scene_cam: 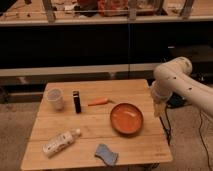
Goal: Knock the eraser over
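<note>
The eraser [77,101], a slim black block, stands upright on the wooden table [90,129], right next to a clear plastic cup [55,98]. My white arm [175,80] reaches in from the right. My gripper [158,109] hangs down at the table's right edge, just right of the orange bowl [127,118] and far from the eraser.
A thin orange stick [98,102] lies between the eraser and the bowl. A white bottle [60,142] lies on its side at the front left. A blue-grey cloth [106,154] lies at the front edge. Dark shelving stands behind the table.
</note>
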Tool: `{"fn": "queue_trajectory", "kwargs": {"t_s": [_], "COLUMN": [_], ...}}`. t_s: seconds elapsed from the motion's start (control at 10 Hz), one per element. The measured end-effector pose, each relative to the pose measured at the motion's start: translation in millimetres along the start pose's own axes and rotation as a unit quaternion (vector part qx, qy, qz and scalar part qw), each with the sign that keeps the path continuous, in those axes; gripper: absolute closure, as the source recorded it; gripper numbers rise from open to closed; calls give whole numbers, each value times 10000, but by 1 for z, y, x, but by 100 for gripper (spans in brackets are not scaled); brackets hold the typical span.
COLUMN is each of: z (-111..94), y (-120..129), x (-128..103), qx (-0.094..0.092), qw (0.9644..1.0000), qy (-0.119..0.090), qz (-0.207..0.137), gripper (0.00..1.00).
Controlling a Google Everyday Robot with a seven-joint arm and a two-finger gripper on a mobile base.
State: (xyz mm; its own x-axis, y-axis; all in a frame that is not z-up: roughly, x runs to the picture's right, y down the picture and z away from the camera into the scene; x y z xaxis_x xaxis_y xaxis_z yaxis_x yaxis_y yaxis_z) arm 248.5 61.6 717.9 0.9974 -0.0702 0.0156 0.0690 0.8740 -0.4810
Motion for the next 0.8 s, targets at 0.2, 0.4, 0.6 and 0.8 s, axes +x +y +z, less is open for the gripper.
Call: {"fn": "queue_trajectory", "kwargs": {"t_s": [0.2, 0.4, 0.6, 0.8], "z": [0, 1, 2, 3], "y": [-7, -12, -19, -25], "x": [-3, -5, -8, -13], "qx": [47, 79, 116, 144], "qw": [10000, 9999, 9997, 9995], "qy": [-5, -27, -42, -58], "qz": [-66, -137, -210, -289], "gripper": [20, 20, 20, 20]}}
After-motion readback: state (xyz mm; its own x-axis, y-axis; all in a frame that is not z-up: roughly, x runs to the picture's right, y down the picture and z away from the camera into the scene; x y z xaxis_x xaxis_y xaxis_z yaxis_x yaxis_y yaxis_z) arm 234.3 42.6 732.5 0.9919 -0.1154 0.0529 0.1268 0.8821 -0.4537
